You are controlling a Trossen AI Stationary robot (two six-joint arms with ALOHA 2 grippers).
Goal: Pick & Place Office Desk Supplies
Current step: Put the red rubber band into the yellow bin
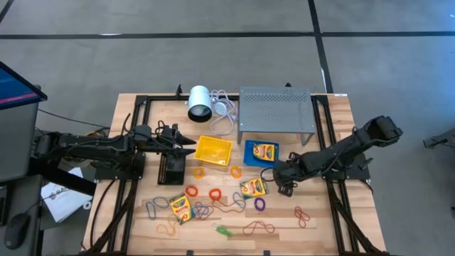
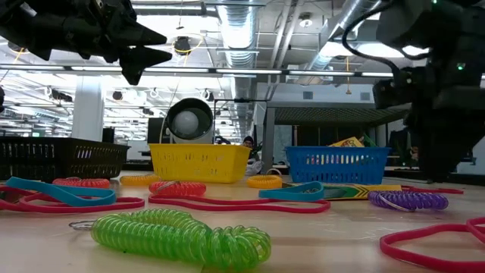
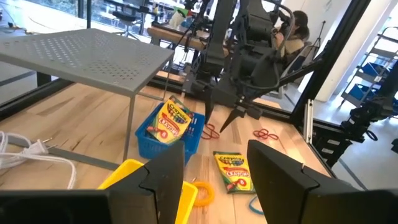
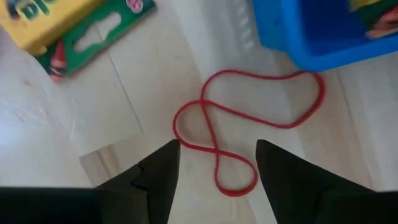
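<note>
1. The wooden table [image 1: 327,227] carried three trays in a row near its middle: a black tray [image 1: 171,169], a yellow tray [image 1: 212,150] and a blue tray [image 1: 261,153]. Behind them stood a grey perforated rack [image 1: 276,112] and a white cylinder [image 1: 199,102] with its cable.
2. By my reading the sorting was at an early stage. Only the blue tray visibly held anything, one crayon box [image 1: 264,151] leaning inside it; the yellow tray looked empty, and I could not tell what, if anything, lay in the black one.
3. Two more crayon boxes were left on the wood: one [image 1: 253,188] just in front of the blue tray and another [image 1: 180,208] farther toward the front left.
4. Many loose rubber bands and rings were scattered across the front half of the table, among them orange rings [image 1: 192,191], a purple ring [image 1: 259,203], a green coil [image 1: 225,232] and a red band [image 1: 258,227] near the front edge. All of these seemed to need placing.
5. The right gripper [image 4: 217,163] hung low beside the blue tray, its fingers spread and holding nothing, directly above a red rubber band [image 4: 249,124] twisted into a figure-eight on the table. That band looked like the likely next pick.
6. The left gripper [image 3: 214,171] hovered above the table between the black and yellow trays, fingers parted and empty.
</note>
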